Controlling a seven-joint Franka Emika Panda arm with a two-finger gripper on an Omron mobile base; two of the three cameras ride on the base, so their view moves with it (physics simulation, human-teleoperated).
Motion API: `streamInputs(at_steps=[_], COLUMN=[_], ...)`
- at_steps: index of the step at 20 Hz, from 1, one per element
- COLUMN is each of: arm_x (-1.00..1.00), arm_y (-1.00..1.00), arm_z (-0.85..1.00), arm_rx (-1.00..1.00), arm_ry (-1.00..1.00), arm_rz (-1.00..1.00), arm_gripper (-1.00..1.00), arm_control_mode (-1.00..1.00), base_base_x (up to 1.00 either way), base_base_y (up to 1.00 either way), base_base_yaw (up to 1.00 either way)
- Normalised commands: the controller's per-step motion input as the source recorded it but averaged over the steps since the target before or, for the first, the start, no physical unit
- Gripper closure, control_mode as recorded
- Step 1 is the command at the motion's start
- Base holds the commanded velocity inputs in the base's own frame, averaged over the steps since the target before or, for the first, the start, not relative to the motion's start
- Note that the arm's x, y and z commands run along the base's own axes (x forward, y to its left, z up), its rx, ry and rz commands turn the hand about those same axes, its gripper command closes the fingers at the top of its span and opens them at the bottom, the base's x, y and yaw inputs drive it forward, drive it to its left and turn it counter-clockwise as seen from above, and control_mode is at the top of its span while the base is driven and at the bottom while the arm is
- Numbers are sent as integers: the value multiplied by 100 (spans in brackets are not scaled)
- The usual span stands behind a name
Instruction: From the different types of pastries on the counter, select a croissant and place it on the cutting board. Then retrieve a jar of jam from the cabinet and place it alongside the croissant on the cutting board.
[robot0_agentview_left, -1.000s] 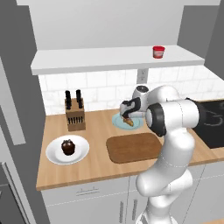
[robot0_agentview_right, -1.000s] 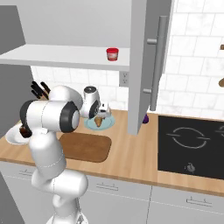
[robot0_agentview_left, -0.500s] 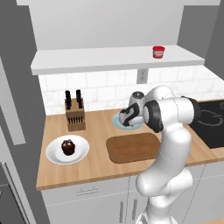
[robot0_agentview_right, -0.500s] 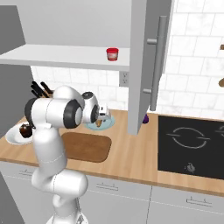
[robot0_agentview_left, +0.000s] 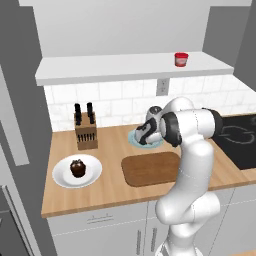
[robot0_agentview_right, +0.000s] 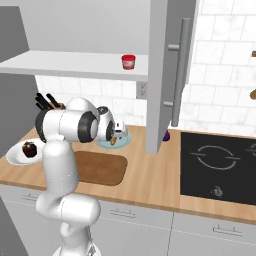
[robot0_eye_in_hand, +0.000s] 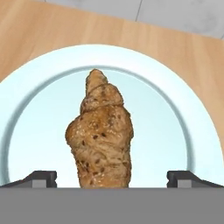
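The croissant (robot0_eye_in_hand: 100, 140), golden-tan, lies on a round light-blue plate (robot0_eye_in_hand: 183, 109) at the back of the counter (robot0_agentview_left: 110, 192). My gripper (robot0_eye_in_hand: 112, 178) hangs just above it, open, with one fingertip on each side of the croissant's near end and nothing gripped. The base views show the hand (robot0_agentview_left: 146, 133) low over that plate (robot0_agentview_right: 123, 144). In front of the plate lies the dark brown cutting board (robot0_agentview_left: 150, 169), bare. A red jar of jam (robot0_agentview_left: 181, 59) stands on the white cabinet shelf (robot0_agentview_left: 120, 67). The brown cupcake (robot0_agentview_left: 77, 168) rests on a white plate (robot0_agentview_left: 62, 179) at the left.
A knife block (robot0_agentview_left: 86, 132) stands against the tiled wall left of the blue plate. A tall grey panel with a bar handle (robot0_agentview_right: 167, 75) hangs right of the hand, with a small purple item (robot0_agentview_right: 166, 135) behind it. The black cooktop (robot0_agentview_right: 220, 165) lies further right.
The hand has sunk lower over the blue plate and closer to the croissant. The jaws have stayed wide apart; nothing else has moved.
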Motion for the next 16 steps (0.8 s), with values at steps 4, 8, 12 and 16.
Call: streamInputs(at_steps=[4,8,12,16], arm_x=[16,15,21,10], arm_y=[0,0,0,0], arm_z=[-27,-17,-16,0], arm_rx=[0,0,0,0], arm_ry=[0,0,0,0], arm_rz=[0,0,0,0], arm_gripper=[-100,-100,100,100], arm_control_mode=[-100,-100,-100,-100], base_base_x=[0,0,0,0], base_base_y=[0,0,0,0], base_base_yaw=[0,0,0,0])
